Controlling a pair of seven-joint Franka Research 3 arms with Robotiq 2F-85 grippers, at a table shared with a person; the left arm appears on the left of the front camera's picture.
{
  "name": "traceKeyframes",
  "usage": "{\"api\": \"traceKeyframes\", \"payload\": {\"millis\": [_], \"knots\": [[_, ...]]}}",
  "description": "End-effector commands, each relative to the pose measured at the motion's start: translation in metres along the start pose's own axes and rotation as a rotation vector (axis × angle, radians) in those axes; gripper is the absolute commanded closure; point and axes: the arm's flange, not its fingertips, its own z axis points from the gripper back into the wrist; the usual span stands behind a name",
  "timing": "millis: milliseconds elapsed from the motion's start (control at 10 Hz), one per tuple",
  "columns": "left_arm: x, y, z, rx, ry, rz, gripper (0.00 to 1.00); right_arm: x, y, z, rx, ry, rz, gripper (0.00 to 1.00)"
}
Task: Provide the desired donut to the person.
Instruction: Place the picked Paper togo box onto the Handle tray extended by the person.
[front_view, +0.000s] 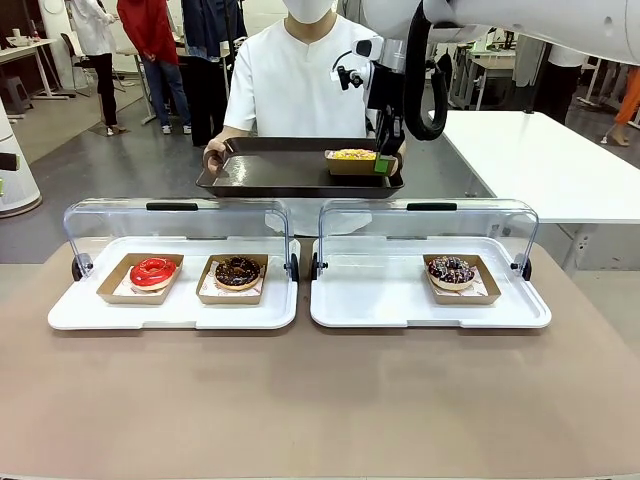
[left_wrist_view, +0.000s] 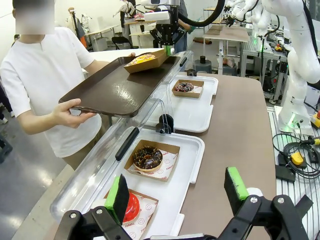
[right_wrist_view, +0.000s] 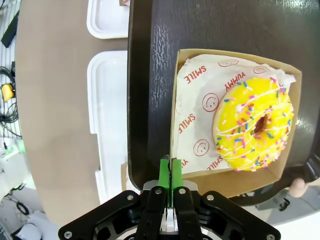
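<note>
Box (right_wrist_view: 225, 176) with the yellow donut (right_wrist_view: 255, 122) held tilted over the tray (right_wrist_view: 150, 75), our right gripper (right_wrist_view: 171, 175) clamped on it, our left gripper (left_wrist_view: 176, 185) spread

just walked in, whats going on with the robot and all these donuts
The person in white holds a dark tray out over the far edge of the table. The right gripper is pinched on the wall of a cardboard box holding a yellow sprinkled donut, and the box is held tilted over that tray. The left gripper hangs open above the left display case, where a red donut and a chocolate donut sit.
</note>
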Motion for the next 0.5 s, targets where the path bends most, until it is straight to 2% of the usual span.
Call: {"api": "traceKeyframes", "payload": {"millis": [0, 100, 200, 300, 400], "knots": [[0.0003, 0.0007, 0.0006, 0.006, -0.010, -0.005, 0.00, 0.0034, -0.0076, 0.0060, 0.016, -0.015, -0.007, 0.38], [0.0003, 0.0007, 0.0006, 0.006, -0.010, -0.005, 0.00, 0.0040, -0.0076, 0.0059, 0.013, -0.016, -0.007, 0.38], [0.0003, 0.0007, 0.0006, 0.006, -0.010, -0.005, 0.00, 0.0043, -0.0071, 0.0059, 0.012, -0.017, -0.005, 0.00], [0.0003, 0.0007, 0.0006, 0.006, -0.010, -0.005, 0.00, 0.0038, -0.0065, 0.0057, 0.012, -0.018, -0.001, 0.37], [0.0003, 0.0007, 0.0006, 0.006, -0.010, -0.005, 0.00, 0.0034, -0.0072, 0.0057, 0.014, -0.024, -0.003, 0.00]]}}
